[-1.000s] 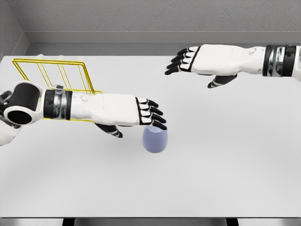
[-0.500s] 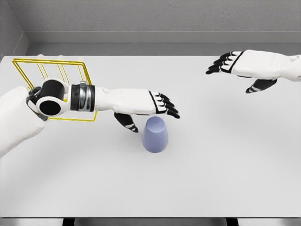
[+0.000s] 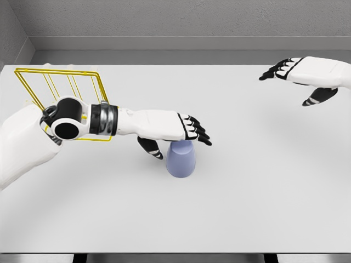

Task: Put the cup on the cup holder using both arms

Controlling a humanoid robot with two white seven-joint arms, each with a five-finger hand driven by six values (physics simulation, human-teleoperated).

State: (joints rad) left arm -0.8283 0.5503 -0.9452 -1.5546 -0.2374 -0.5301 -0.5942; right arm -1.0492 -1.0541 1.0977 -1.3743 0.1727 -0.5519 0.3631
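One view is supplied: head camera, mounted high, angled steeply downward. The white surface (image 3: 263, 192) is framed closely, with the grey back wall (image 3: 181, 19) at top.

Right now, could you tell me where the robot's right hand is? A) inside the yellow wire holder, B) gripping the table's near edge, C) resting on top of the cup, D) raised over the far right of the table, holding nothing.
D: the right hand hangs open over the far right of the table, well away from the cup, which sits under the left hand.
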